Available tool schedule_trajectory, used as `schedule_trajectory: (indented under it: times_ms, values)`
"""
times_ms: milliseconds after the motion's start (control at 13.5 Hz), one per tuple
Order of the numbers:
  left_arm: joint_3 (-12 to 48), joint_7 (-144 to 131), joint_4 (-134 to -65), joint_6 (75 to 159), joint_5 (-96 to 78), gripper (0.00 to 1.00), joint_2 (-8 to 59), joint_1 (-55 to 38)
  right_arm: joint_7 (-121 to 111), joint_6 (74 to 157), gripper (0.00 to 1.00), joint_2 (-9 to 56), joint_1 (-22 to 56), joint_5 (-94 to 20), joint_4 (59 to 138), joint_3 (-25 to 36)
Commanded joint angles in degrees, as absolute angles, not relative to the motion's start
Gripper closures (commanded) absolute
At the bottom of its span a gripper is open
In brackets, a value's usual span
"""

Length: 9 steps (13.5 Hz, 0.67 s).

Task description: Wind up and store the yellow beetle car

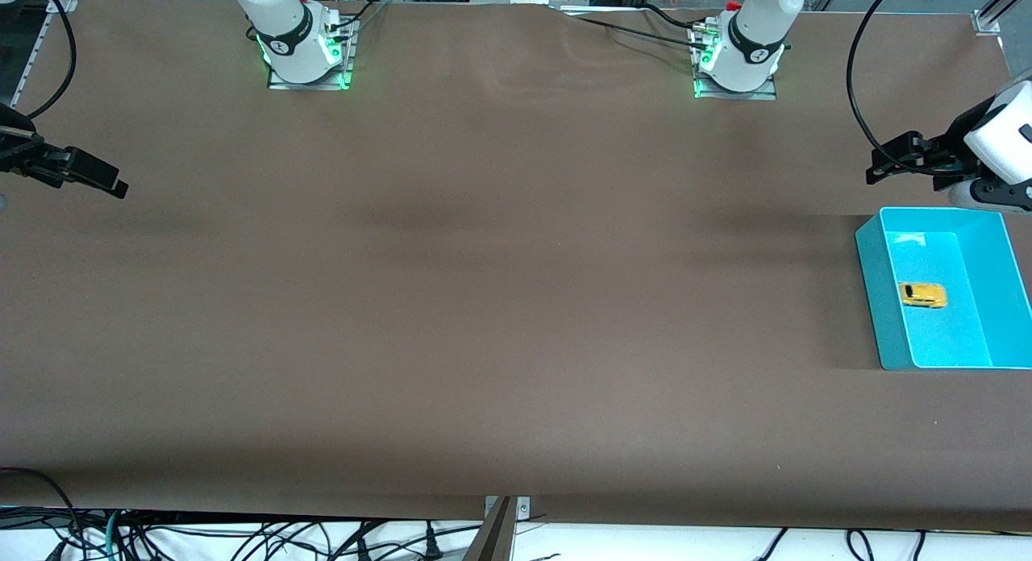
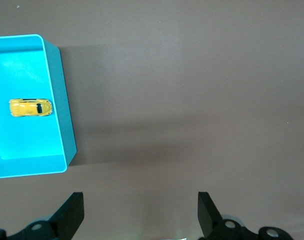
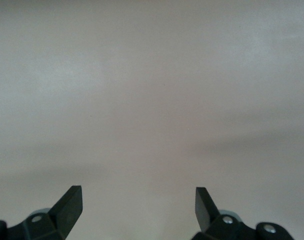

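We see the car (image 1: 923, 295) lying inside the turquoise bin (image 1: 872, 295) at the right edge of the front view, a little below mid-height, toward the left arm's end of the table (image 1: 484, 303). It rests on the bin's floor, close beside the left wall in the front view, roughly midway along it. In the left wrist view the car (image 2: 30, 107) shows at the left side of the frame, within the bin (image 2: 59, 100), whose corner and long wall stand out against the brown surface. The left gripper (image 1: 885, 164) hangs at the right edge of the front view, just above the bin's upper rim in the frame, over bare table beside the bin; its fingers stand wide apart and hold nothing, as the left wrist view confirms with the left gripper (image 2: 141, 212) at the bottom of that frame. The right gripper (image 1: 113, 186) sits at the left edge of the front view, in the upper half, over bare table well apart from the bin. In its own wrist view the right gripper (image 3: 138, 207) is spread wide, empty, with only brown table under it.
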State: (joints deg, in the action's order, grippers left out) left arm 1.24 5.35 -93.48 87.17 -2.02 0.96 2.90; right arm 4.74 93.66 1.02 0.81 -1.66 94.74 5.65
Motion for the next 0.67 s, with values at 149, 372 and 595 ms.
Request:
schedule_trajectory:
  times_ms: [149, 372, 595]
  values:
    - [1.3, 6.4, -92.7, 86.0, -0.7, 0.0, 1.2, 3.3, 5.5, 93.0, 0.0, 1.1, 0.4, -2.4, 94.0, 5.4]
    - [1.3, 6.4, -92.7, 86.0, -0.6, 0.0, 1.2, 3.3, 5.5, 93.1, 0.0, 1.1, 0.5, -2.3, 94.0, 5.4]
    - [1.4, 6.3, -92.5, 86.0, -0.6, 0.0, 1.3, 3.2, 5.5, 93.1, 0.0, 1.1, 0.4, -2.3, 94.0, 5.4]
